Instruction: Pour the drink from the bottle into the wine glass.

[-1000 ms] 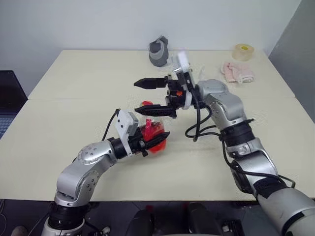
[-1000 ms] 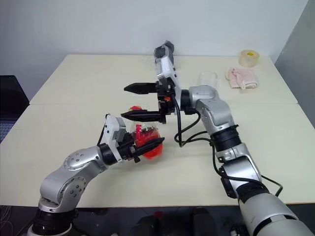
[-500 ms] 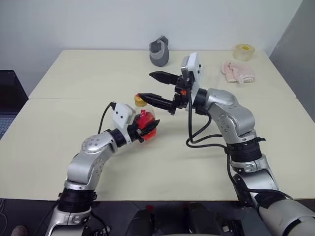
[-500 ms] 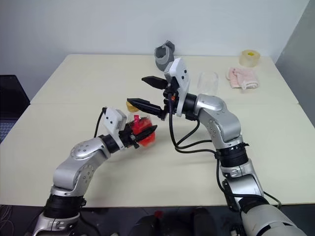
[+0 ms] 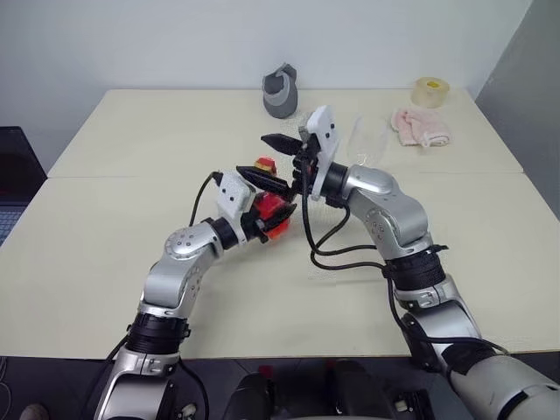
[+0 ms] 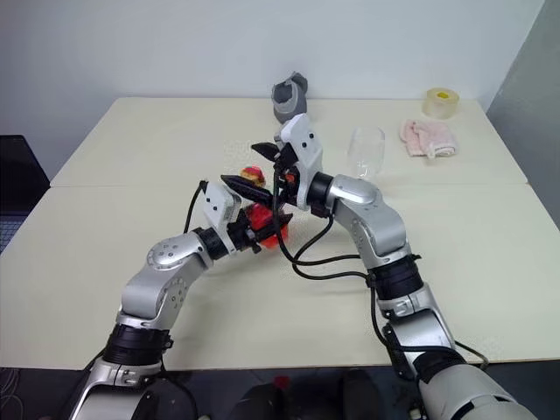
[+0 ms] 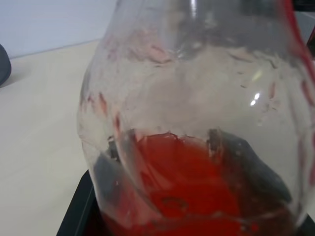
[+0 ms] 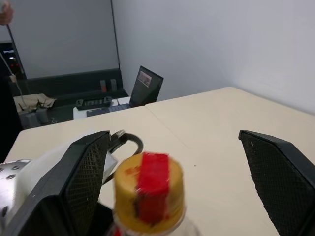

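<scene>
— Cream desk (image 5: 114, 254) runs wide and bare at the left and along the near edge?

— Yes; things sit only at the far edge: a grey object (image 5: 280, 91), the wine glass (image 6: 366, 152), a pink cloth (image 5: 421, 127), a tape roll (image 5: 430, 91).

— Where is the bottle (image 5: 269, 210)?

— Mid-desk, raised, pinched in the left gripper (image 5: 267, 217), red drink (image 7: 187, 196) low inside.

— And the right gripper (image 5: 264, 158)?

— Spread wide, one finger on either side of the yellow-and-red cap (image 8: 148, 191), not touching it.
</scene>
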